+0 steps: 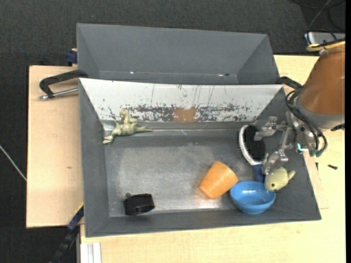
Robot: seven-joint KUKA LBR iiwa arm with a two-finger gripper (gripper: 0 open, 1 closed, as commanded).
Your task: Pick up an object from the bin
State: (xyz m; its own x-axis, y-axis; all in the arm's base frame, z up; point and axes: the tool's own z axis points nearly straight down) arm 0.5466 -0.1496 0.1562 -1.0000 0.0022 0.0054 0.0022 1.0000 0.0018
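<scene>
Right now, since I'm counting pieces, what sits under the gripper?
A pale yellow toy lies under the gripper, at the blue bowl's right rim. The gripper covers the toy's top, so its full shape cannot be seen.

Single arm (335,53) reaching in from the right, orange cover (326,89) over the wrist, dark cables (300,119) looped below it, metal gripper (275,163) pointing down and leftward, at the view's middle right

A toy dinosaur (125,127) is lying against the back wall of the bin (93,163) at left, a small clip (138,203) sitting in the front left corner. At front right, a tipped cup (218,180) is lying just left of a bowl (252,196), a brush (249,144) resting behind them.
</scene>
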